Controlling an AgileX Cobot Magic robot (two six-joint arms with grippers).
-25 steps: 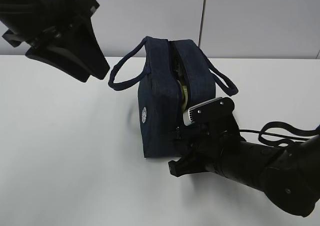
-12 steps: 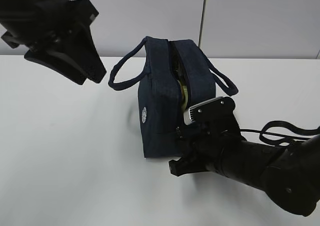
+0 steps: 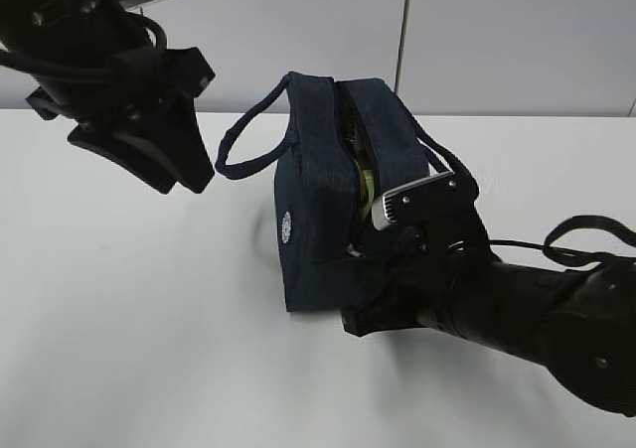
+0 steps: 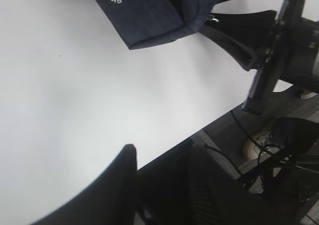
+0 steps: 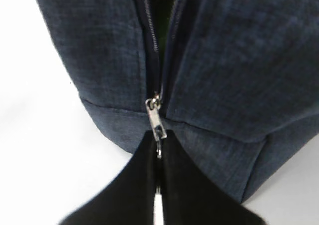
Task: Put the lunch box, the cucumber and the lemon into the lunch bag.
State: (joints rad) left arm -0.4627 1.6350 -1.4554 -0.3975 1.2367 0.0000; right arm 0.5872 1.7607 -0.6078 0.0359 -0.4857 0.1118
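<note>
The navy lunch bag (image 3: 318, 220) stands upright mid-table, its top zipper parted. A yellow-green patch (image 3: 366, 184) shows in the gap; I cannot tell whether it belongs to the lunch box, the cucumber or the lemon, which are otherwise hidden. My right gripper (image 3: 356, 259) presses against the bag's near end. In the right wrist view the right gripper (image 5: 158, 146) is shut on the metal zipper pull (image 5: 155, 116), low on the bag (image 5: 99, 45). My left gripper (image 3: 184, 170) hangs above the table left of the bag, open and empty. The left wrist view shows the left gripper (image 4: 163, 150) and the bag's corner (image 4: 144, 10).
Two loop handles (image 3: 248, 135) stick out from the bag's sides. Black cables (image 3: 586, 237) trail over the table behind my right arm. The table's front edge (image 4: 214, 122) runs close in the left wrist view, with floor and cables below.
My right gripper has shut on the zipper pull and nudged up against the bag. The left arm has shifted slightly, its jaws unchanged.
</note>
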